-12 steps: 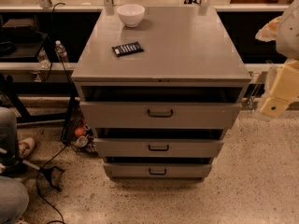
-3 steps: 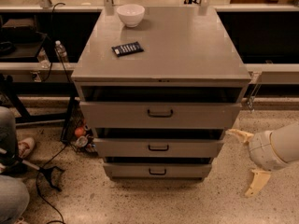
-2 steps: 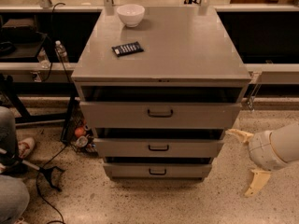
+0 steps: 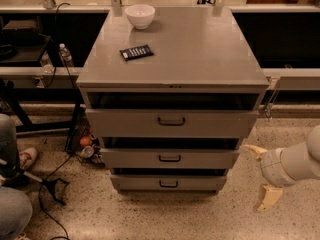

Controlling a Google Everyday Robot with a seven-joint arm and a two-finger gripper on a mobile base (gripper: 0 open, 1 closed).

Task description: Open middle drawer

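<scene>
The grey metal cabinet point(image 4: 175, 49) stands in the middle of the camera view with three drawer fronts stacked. The middle drawer point(image 4: 130, 159) is the mid-sized front with a small dark bail handle point(image 4: 170, 158); a dark gap shows above it. The taller top drawer point(image 4: 125, 123) is above it and the narrowest bottom drawer point(image 4: 135, 183) is below it. My gripper point(image 4: 253, 178) is at the lower right, beside the cabinet's right edge at about middle-drawer height. It is open and empty, with its cream fingers point(image 4: 268, 198) spread and touching nothing.
A white bowl point(image 4: 140, 15) and a dark remote-like device point(image 4: 136, 52) lie on the cabinet top. A water bottle point(image 4: 65, 55), cables and small objects sit at the left of the cabinet. A person's leg and shoe point(image 4: 22, 159) are at the far left. The floor is speckled.
Since four seconds ago my arm has come down from beside the cabinet top to middle-drawer height at the right. Over the last second only my gripper has moved, shifting slightly.
</scene>
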